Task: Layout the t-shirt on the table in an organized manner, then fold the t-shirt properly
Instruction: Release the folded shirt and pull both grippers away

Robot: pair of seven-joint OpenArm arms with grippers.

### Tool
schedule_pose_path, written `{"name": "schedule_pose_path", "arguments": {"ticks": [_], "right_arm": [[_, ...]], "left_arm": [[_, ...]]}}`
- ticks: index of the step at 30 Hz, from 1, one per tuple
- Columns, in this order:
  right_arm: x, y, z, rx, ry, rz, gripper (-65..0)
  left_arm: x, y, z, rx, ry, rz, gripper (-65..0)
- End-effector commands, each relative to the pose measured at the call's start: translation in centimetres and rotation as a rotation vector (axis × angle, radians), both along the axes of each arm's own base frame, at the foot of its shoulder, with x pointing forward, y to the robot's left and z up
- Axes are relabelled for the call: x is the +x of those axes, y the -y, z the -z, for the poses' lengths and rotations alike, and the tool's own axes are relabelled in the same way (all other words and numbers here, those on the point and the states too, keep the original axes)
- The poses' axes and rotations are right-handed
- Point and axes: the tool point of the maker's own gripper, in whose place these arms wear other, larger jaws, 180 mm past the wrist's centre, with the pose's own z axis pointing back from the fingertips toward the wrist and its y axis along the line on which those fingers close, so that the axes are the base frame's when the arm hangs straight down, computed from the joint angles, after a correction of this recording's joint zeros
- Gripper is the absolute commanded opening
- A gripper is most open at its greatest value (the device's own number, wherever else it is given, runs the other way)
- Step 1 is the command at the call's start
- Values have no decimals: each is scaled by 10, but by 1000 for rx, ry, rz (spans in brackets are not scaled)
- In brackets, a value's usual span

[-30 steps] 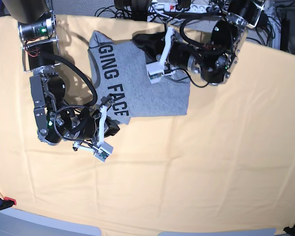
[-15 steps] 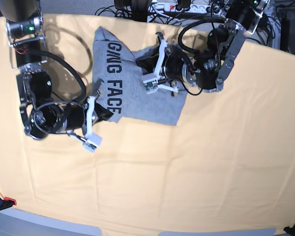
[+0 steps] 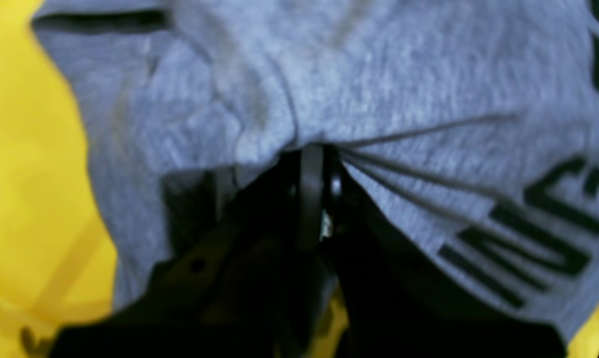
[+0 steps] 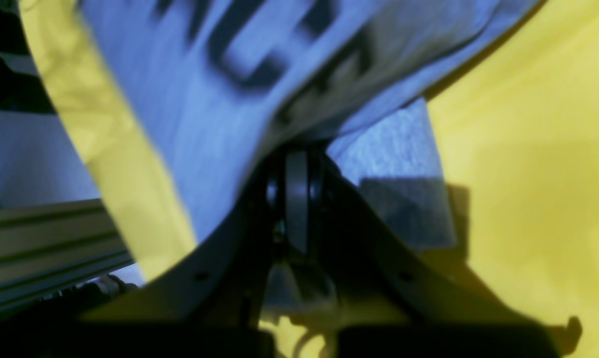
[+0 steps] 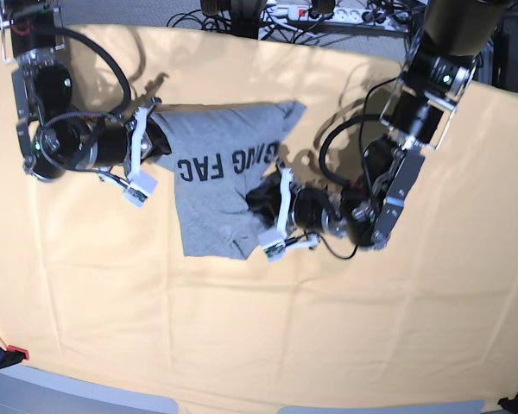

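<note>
The grey t-shirt (image 5: 216,142) hangs stretched between my two grippers over the yellow-orange table (image 5: 414,328), its black lettering upside down in the base view. My right gripper (image 5: 160,138) is shut on the shirt's upper left corner. My left gripper (image 5: 261,204) is shut on the fabric at its lower right. The left wrist view shows the left gripper (image 3: 311,149) pinching a bunch of grey t-shirt (image 3: 379,89), with creases fanning out. In the right wrist view the right gripper (image 4: 297,149) clamps the t-shirt (image 4: 205,109) with blurred letters above it. A lower flap (image 5: 211,237) droops toward the table.
Cables and a power strip (image 5: 328,13) lie past the table's far edge. A red clamp (image 5: 13,352) sits at the front left corner. An aluminium rail (image 4: 41,228) shows at the left of the right wrist view.
The shirt has been lifted and turned. My left gripper carried its hold toward the front and middle of the table, and my right gripper moved up toward the far left, stretching the cloth between them.
</note>
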Motion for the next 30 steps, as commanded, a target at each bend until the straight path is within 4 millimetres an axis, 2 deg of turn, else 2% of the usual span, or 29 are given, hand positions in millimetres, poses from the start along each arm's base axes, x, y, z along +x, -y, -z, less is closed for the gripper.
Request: {"name": "schedule_pose_path", "arguments": {"ticks": [1, 5, 10, 13, 16, 19, 22, 25, 27, 30], "right_arm": [[0, 5, -9, 4, 24, 0, -650], [-4, 14, -19, 30, 64, 66, -650], [-6, 35, -24, 31, 80, 162, -650], [-10, 40, -21, 28, 70, 181, -650], [-9, 39, -22, 32, 73, 183, -650], [-3, 36, -28, 62, 105, 182, -650], [-3, 27, -32, 109, 102, 182, -650], [-9, 12, -28, 158, 79, 195, -650], [-16, 2, -25, 192, 56, 206, -650], [-25, -6, -19, 203, 17, 201, -650]], "left_arm": [[19, 3, -19, 4, 53, -11, -650], [30, 9, -55, 32, 68, 53, -650], [51, -8, -114, 32, 112, 35, -650], [71, -39, -154, -49, 186, -50, -650], [89, -83, -189, -152, 233, -184, -650], [97, -128, -214, -263, 253, -325, -650], [93, -169, -222, -337, 262, -426, -650], [82, -195, -214, -372, 240, -480, -650], [74, -203, -202, -369, 213, -500, -650], [65, -203, -187, -373, 170, -500, -650]]}}
